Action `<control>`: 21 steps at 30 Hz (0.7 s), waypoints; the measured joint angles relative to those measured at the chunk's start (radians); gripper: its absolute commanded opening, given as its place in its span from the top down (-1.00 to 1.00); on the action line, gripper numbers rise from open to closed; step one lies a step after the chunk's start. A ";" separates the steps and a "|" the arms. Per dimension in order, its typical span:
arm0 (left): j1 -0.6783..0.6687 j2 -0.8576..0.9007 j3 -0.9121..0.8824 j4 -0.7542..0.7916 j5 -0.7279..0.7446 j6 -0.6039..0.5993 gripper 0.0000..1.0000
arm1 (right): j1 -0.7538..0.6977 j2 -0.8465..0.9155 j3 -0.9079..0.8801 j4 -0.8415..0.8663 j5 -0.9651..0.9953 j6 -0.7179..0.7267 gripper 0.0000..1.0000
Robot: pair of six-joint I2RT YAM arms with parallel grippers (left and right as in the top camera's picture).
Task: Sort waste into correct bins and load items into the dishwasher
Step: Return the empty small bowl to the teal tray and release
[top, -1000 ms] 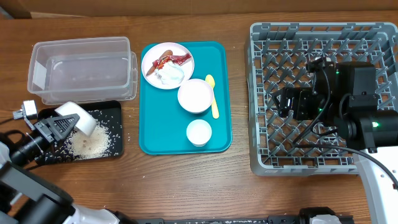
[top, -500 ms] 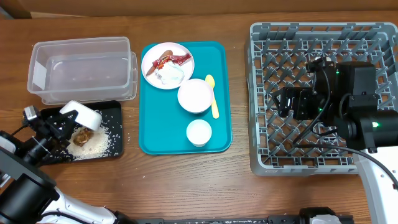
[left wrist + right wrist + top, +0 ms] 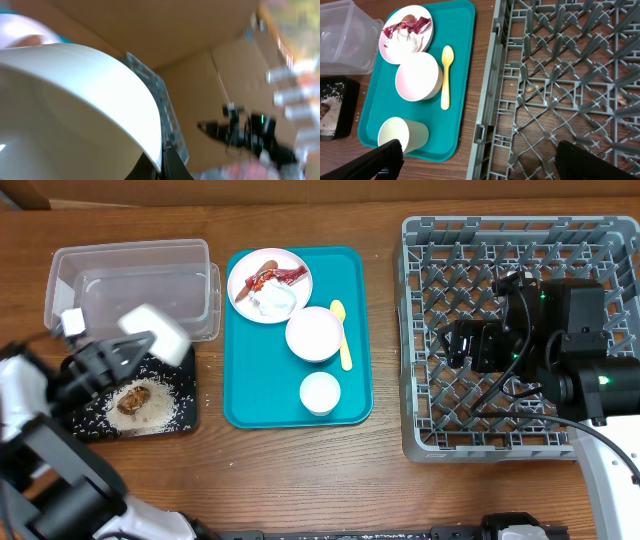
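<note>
The step in hand looked like moving an emptied bowl to the teal tray; the grey dish rack [image 3: 520,240] sat far across the table on my right. The teal tray [image 3: 240,380] lay between, carrying the plate [image 3: 268,285], a second bowl [image 3: 314,334], the cup [image 3: 320,392] and the spoon [image 3: 342,340]. Below my left arm, the black tray [image 3: 90,420] held white rice [image 3: 160,405] and a brown lump [image 3: 133,400]. My left gripper [image 3: 125,355] was clamped on the rim of a small white bowl [image 3: 157,333], tilted above that tray's far edge, just beside the clear tub [image 3: 130,260]. My right gripper [image 3: 452,345] hung over the rack, jaws wide apart, holding nothing. Next, I judged, the bowl needed setting down on the teal tray.
</note>
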 measured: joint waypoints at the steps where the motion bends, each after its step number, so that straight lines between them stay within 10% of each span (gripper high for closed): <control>1: -0.020 -0.013 0.008 0.001 -0.002 0.004 0.92 | 0.000 0.000 0.000 0.000 0.000 0.000 -1.00; 6: -0.252 -0.063 0.083 0.184 -0.051 -0.087 0.92 | 0.000 0.000 0.000 -0.002 0.000 0.000 -1.00; 11: -0.433 -0.063 0.114 0.602 -0.380 -0.573 0.92 | 0.000 0.000 0.000 -0.002 0.001 0.000 -1.00; 21: -0.770 -0.063 0.130 0.645 -1.068 -0.990 0.92 | 0.000 0.000 0.000 -0.008 0.000 0.000 -1.00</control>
